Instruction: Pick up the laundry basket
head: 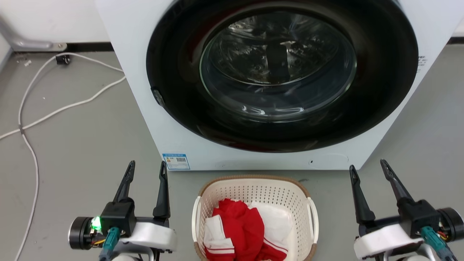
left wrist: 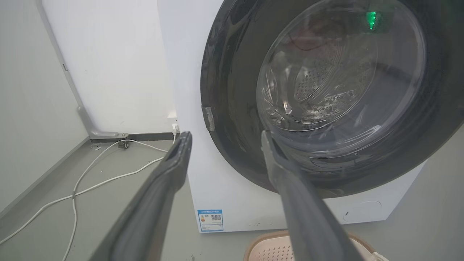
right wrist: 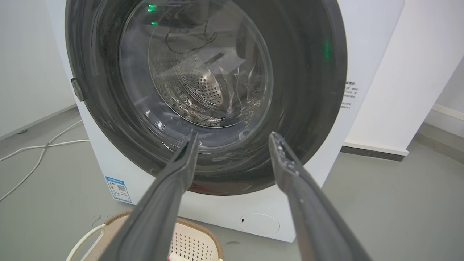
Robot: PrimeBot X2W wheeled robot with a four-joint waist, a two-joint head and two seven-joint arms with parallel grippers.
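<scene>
Nothing is grasped yet: the laundry basket (head: 253,192) is flanked by left gripper (head: 148,164) and right gripper (head: 367,164), both spread apart.

Both arms sit low, one at each lower corner of the head view, fingers pointing up. The left end effector (head: 148,164) stands spread, its two long dark fingers (head: 162,192) well apart and holding nothing, with a green light (head: 96,223) glowing at its wrist. The right end effector (head: 367,165) mirrors it: fingers parted, nothing between them.
</scene>
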